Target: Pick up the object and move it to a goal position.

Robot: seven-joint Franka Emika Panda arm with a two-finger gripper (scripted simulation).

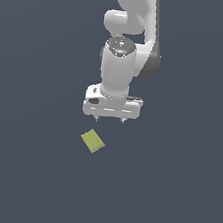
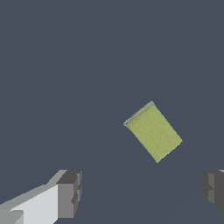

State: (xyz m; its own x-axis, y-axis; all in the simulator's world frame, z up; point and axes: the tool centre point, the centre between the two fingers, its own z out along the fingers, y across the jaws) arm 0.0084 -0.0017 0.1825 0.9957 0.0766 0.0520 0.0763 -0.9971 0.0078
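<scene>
One yellow-green block [image 1: 93,141] is seen below the wide-open, empty gripper [image 1: 111,119], offset toward the exterior view's left, lying diagonally.

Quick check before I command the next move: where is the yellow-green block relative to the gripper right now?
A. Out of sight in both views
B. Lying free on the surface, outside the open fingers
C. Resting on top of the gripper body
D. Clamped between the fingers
B: the yellow-green block lies alone on the dark surface, clear of the gripper, whose fingers stand wide apart.
</scene>
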